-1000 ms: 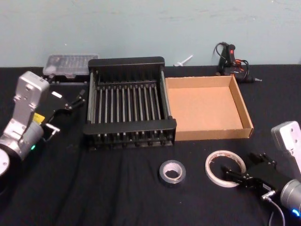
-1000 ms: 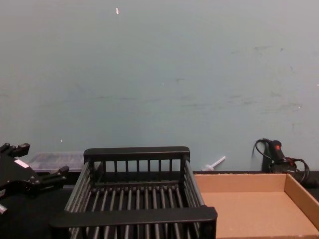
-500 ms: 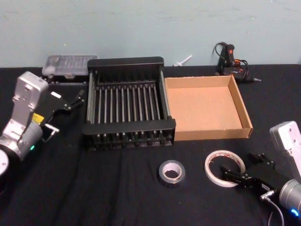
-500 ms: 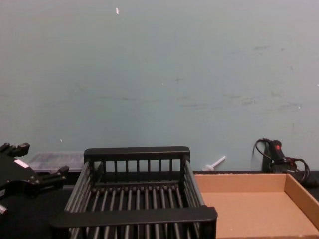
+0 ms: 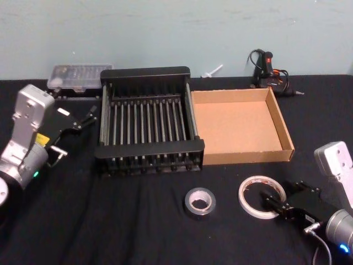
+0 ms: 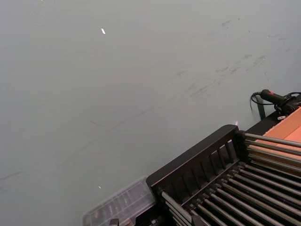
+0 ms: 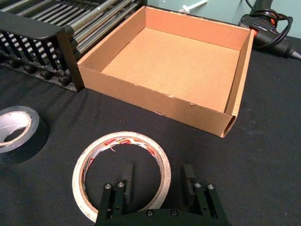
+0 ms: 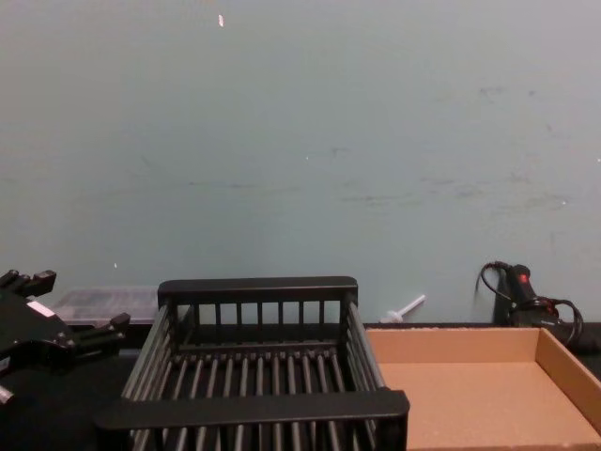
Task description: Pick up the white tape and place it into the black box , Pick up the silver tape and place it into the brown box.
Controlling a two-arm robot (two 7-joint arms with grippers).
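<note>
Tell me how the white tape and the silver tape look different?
The white tape is a wide, thin, see-through ring with red printing inside; the silver tape is a smaller, thicker, dark grey roll. The right gripper straddles the white tape's edge, while the silver tape lies alone. Both lie flat on the black table, outside the boxes.

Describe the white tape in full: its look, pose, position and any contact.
The white tape is a thin, wide ring of whitish translucent film with red-and-white print on its inner core. It lies flat on the black cloth, hole up, in front of the brown box and to the right of the silver tape, apart from both. The right end effector is open and straddles the ring's near wall, one finger inside the hole and one outside; whether they touch it is unclear. It is not lifted.
</note>
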